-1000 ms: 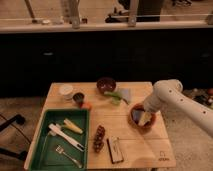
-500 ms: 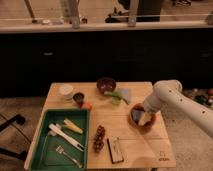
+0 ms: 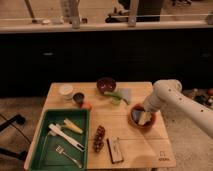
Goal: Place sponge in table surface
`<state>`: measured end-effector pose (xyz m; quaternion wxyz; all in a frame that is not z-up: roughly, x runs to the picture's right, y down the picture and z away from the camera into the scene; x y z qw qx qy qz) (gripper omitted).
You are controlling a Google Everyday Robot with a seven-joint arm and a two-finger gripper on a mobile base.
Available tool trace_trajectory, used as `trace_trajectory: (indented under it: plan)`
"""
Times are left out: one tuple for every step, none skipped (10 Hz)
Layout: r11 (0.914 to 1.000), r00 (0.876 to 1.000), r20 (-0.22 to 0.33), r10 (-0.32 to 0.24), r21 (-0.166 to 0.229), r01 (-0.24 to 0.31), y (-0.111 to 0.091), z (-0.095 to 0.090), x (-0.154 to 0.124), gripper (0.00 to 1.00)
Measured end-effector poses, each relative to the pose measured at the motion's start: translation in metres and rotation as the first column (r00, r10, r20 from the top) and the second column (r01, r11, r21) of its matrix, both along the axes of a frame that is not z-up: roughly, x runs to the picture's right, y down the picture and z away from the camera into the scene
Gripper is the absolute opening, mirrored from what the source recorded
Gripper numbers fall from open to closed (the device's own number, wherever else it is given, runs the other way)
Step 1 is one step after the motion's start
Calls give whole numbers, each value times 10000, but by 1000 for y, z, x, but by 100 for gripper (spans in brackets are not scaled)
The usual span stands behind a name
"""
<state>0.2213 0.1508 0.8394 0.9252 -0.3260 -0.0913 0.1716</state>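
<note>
The orange bowl [image 3: 145, 125] stands on the right part of the light wooden slatted table surface [image 3: 135, 145], which has a small dark logo [image 3: 164, 156] at its near right corner. My gripper [image 3: 143, 117] reaches down into the bowl from the right, at the end of the white arm [image 3: 172, 97]. A small blue patch that looks like the sponge [image 3: 136, 115] shows in the bowl right at the gripper. Most of it is hidden by the gripper and the bowl's rim.
A green tray [image 3: 50, 155] with cutlery lies at the front left. A dark block with a pale top [image 3: 116, 150] and a dark red bunch [image 3: 99, 138] lie at the front. A maroon bowl [image 3: 106, 85], a grey-blue cloth [image 3: 125, 94] and two cups [image 3: 72, 94] stand at the back.
</note>
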Motion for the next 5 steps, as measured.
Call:
trace_trajectory:
  plan:
    - [10000, 10000, 29, 9, -41, -9, 0, 2, 1, 74]
    - [10000, 10000, 38, 32, -64, -32, 0, 4, 2, 74]
    - [9999, 10000, 60, 65, -123, -64, 1, 6, 4, 74]
    - [9998, 9999, 87, 83, -159, -82, 2, 7, 5, 74]
    - [9998, 9999, 106, 96, -180, -94, 3, 8, 6, 74]
